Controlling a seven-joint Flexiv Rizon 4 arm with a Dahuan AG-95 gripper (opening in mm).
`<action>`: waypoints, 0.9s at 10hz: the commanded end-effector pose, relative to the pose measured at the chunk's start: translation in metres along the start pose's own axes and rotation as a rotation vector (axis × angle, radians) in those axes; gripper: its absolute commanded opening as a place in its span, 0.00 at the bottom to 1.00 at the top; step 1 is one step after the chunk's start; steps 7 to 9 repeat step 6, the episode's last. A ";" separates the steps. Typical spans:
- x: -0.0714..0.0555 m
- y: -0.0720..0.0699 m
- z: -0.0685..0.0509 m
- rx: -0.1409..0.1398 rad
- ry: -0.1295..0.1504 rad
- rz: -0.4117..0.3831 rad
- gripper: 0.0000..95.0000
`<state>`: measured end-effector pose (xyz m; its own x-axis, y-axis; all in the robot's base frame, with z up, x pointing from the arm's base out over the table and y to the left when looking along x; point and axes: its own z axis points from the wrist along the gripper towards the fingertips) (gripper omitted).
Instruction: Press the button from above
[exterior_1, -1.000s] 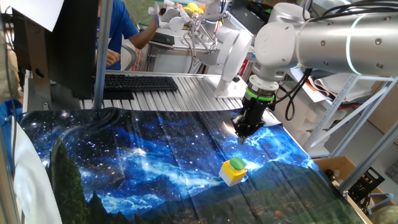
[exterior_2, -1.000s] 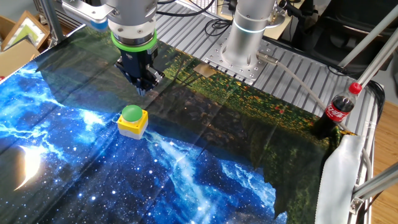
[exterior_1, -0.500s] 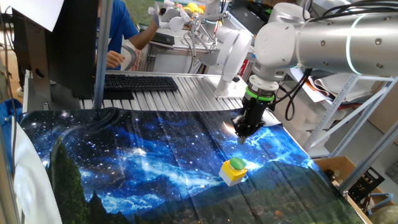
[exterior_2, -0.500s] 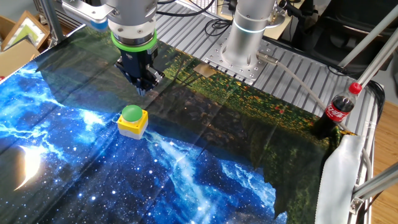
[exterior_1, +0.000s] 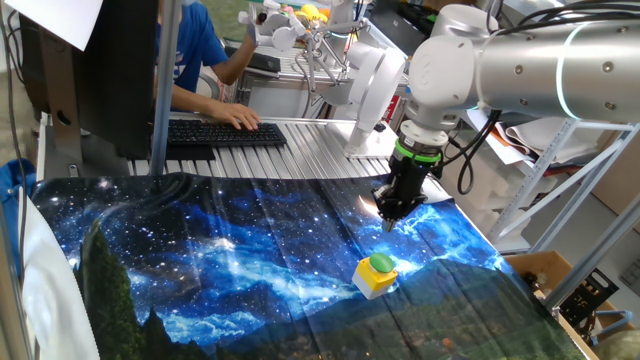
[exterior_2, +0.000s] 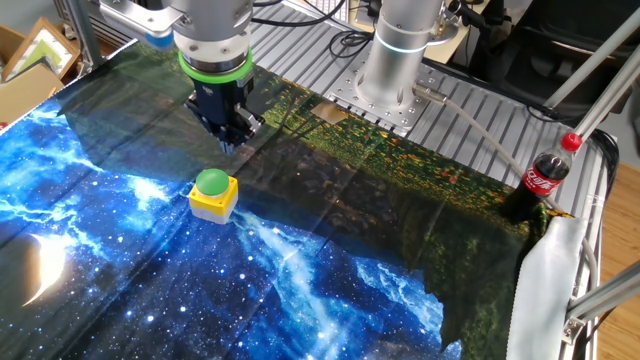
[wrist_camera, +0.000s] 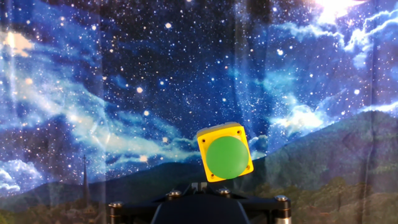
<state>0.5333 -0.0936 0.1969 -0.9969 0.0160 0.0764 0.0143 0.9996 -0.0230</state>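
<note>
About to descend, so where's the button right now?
In the other fixed view the button sits on the starry cloth, just ahead of and below the raised gripper, untouched.

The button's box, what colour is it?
Yellow, under a green cap; the button shows best in the hand view.

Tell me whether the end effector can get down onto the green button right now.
Probably yes. The end effector hangs above the cloth, off to one side of the button, and nothing stands between them; the cola bottle is far off.
</note>
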 end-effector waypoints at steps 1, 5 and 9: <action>0.000 0.000 0.000 0.000 0.000 0.004 0.00; 0.000 0.000 0.000 0.000 0.002 0.007 0.00; 0.000 0.000 0.000 0.001 0.002 0.007 0.00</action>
